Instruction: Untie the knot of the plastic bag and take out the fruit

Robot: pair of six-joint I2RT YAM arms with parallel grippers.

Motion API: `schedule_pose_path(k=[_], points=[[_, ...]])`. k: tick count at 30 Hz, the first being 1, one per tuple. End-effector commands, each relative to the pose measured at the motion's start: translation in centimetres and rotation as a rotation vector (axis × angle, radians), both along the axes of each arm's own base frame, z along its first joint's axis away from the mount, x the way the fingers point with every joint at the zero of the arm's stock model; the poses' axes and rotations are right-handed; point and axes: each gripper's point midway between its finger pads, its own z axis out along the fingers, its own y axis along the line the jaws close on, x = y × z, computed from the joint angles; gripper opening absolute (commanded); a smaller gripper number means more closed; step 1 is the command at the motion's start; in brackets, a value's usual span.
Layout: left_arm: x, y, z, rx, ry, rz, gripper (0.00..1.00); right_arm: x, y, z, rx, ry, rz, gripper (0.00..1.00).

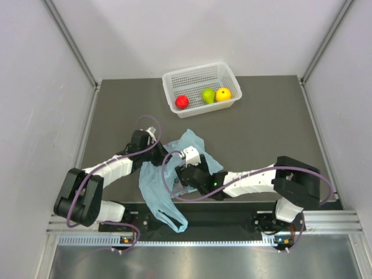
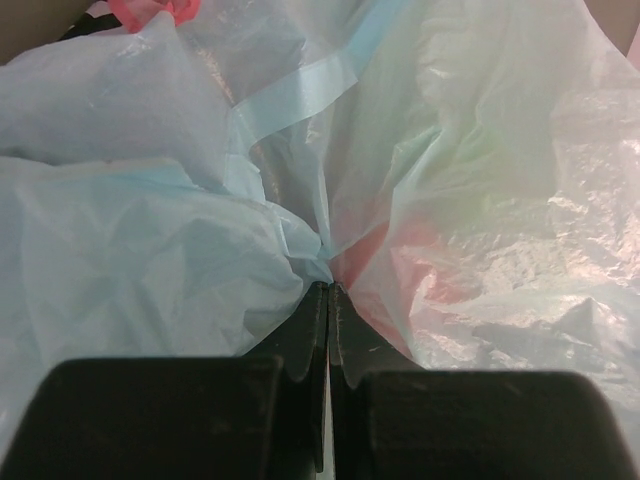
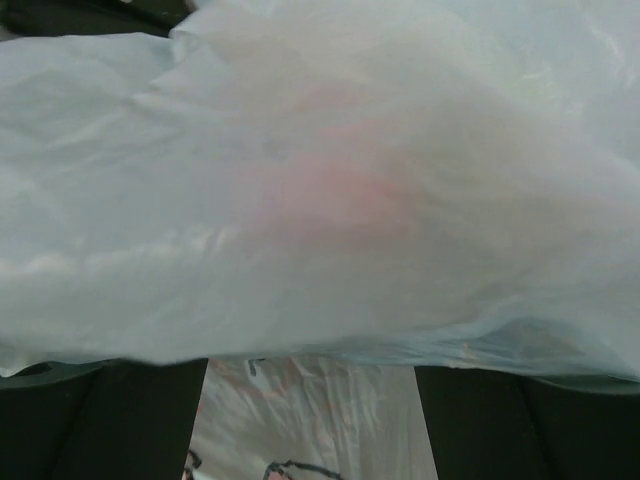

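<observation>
The light-blue plastic bag [image 1: 156, 185] lies crumpled near the table's front, one loop handle [image 1: 174, 220] hanging over the edge. No knot shows. My left gripper [image 1: 156, 146] is shut on a fold of the bag [image 2: 290, 240], jaws pressed together [image 2: 328, 287]. A red patch [image 2: 400, 285] shows faintly through the film beside it. My right gripper [image 1: 181, 172] is at the bag's middle. Its fingers [image 3: 150, 420] stand wide apart [image 3: 312, 370], the tips hidden under draped bag film [image 3: 320, 130]. A pinkish patch [image 3: 330, 190] glows through that film.
A white perforated basket [image 1: 197, 74] stands at the back centre, holding a red fruit [image 1: 182, 102], a green fruit [image 1: 208, 96] and a yellow fruit [image 1: 223, 93]. White walls enclose the dark table [image 1: 273, 128] on three sides.
</observation>
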Motion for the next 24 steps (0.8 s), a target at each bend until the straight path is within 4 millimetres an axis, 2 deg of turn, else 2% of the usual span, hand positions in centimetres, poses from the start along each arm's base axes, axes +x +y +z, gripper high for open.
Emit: schedule_pose_path(k=[1,10,12,14,15,16,18,19,22,23,24], points=[[1.0,-0.7,1.1,-0.018,-0.046,-0.009,0.0,2.4,1.8,3.1,0.127,-0.072,-0.088,0.78],[1.0,-1.0,0.5,-0.018,-0.033,-0.021,0.0,4.8,2.7,2.0,0.166,-0.046,-0.106,0.9],[1.0,-1.1,0.5,-0.02,-0.035,-0.022,0.0,5.2,2.8,1.9,0.17,-0.041,-0.114,0.9],[1.1,-1.2,0.4,-0.021,-0.032,-0.024,0.0,5.8,2.6,1.6,0.169,-0.032,-0.124,0.83],[1.0,-1.2,0.4,-0.02,-0.031,-0.024,0.0,5.8,2.7,1.4,0.17,-0.025,-0.116,0.79],[1.0,-1.2,0.3,-0.019,-0.03,-0.024,0.0,5.7,2.8,1.5,0.169,-0.026,-0.103,0.64],[1.0,-1.2,0.3,-0.016,-0.032,-0.024,0.0,5.2,2.6,1.8,0.179,-0.022,-0.074,0.42],[1.1,-1.1,0.3,-0.014,-0.033,-0.021,0.0,5.0,2.6,3.1,0.21,-0.028,-0.06,0.25],[1.2,-1.1,0.1,-0.011,-0.031,-0.019,0.0,2.9,2.3,3.3,0.216,0.003,0.045,0.06],[1.2,-1.1,0.2,-0.011,-0.031,-0.019,0.0,2.2,2.3,4.9,0.253,0.005,0.089,0.04],[1.2,-1.2,0.2,-0.012,-0.03,-0.02,0.0,0.3,2.2,4.1,0.249,0.063,0.181,0.01]])
